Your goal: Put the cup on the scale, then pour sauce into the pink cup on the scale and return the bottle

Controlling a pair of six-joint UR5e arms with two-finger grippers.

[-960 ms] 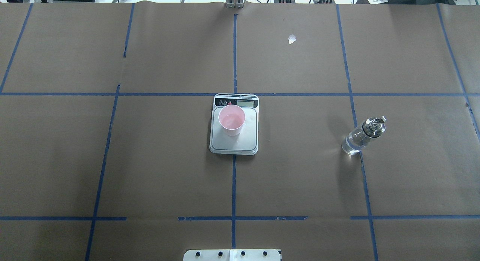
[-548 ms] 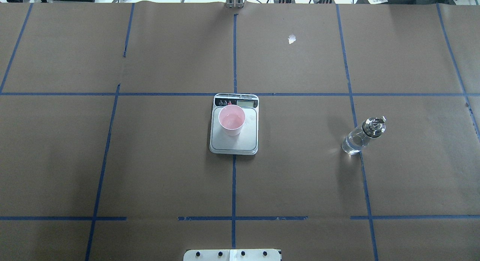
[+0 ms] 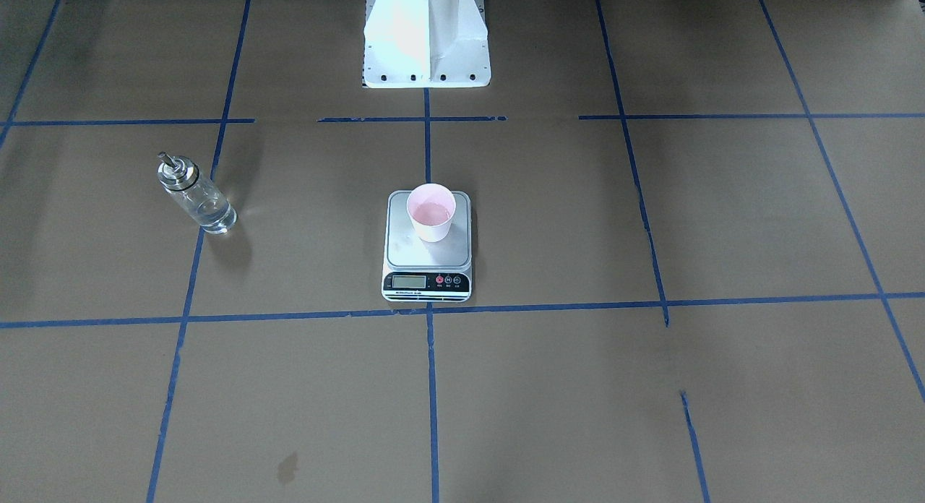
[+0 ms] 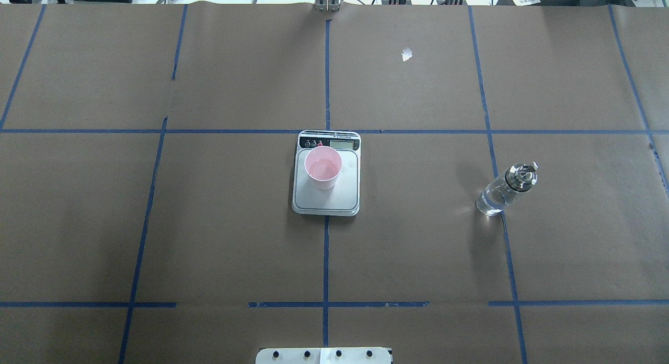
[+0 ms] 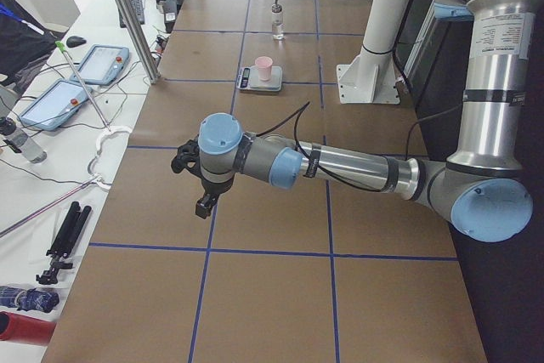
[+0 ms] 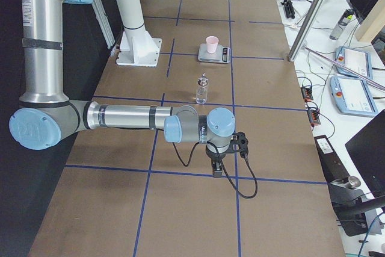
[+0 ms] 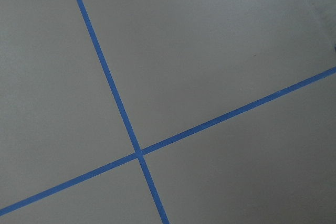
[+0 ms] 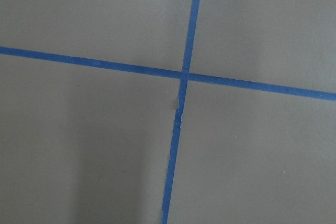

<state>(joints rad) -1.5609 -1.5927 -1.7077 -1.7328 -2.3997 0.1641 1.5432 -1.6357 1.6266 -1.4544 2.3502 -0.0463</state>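
The pale pink cup [image 4: 323, 168] stands upright on the silver platform of the scale [image 4: 339, 199] at the table's middle; both also show in the front view, the cup [image 3: 431, 212] on the scale [image 3: 426, 280]. The clear glass bottle [image 4: 504, 190] with its silver spout cap stands upright on the paper to the right, on a blue tape line, with clear sauce in it. It is at the left in the front view [image 3: 195, 194]. My left gripper [image 5: 204, 201] and right gripper [image 6: 216, 170] hang over bare paper far from these things; I cannot tell whether they are open or shut.
Brown paper with a grid of blue tape lines [image 4: 326, 249] covers the table. The white robot base [image 3: 426, 33] stands at the near edge. Tablets, cables and tools [image 5: 81, 74] lie on the side bench. Both wrist views show only paper and tape.
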